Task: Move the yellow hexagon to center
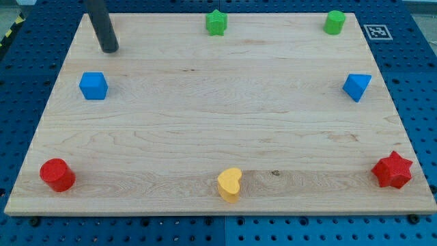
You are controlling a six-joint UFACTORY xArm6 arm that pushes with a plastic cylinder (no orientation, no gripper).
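On a wooden board (218, 116), my tip (109, 50), a bare rod holding nothing, rests at the view's top left, just above a blue cube (93, 86). A yellow block (229, 184), seemingly heart-shaped, sits at the bottom edge, well apart from the tip. A green star (216, 22), green cylinder (334, 22), blue triangle (357, 87), red star (392, 170) and red cylinder (57, 175) ring the board.

Plain dark grey rod, smooth and cylindrical, matte with a faint sheen along one side, no markings or cables visible, my tip (109, 50) ended flat and blunt
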